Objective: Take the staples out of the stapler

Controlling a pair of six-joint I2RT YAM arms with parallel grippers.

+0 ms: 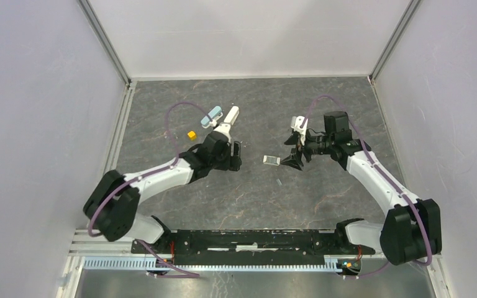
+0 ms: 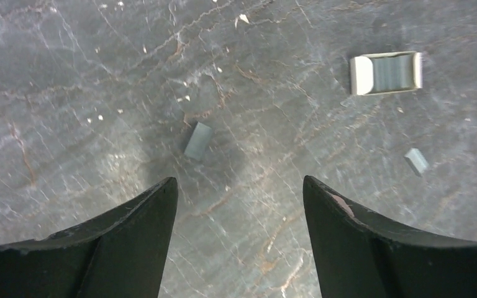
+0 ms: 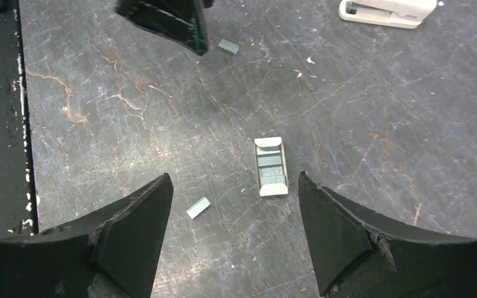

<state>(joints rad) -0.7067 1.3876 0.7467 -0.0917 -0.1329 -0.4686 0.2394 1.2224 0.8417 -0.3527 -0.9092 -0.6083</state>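
One box of staples flat, long axis pointing toward right claw (image 1: 292, 161).

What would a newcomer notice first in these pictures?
Two open black grippers, the left gripper and the right gripper, face each other over a dark veined table. Between them lies the stubby grey box of staples with whitish ends; one silvery strip of staples lies just before the left one.
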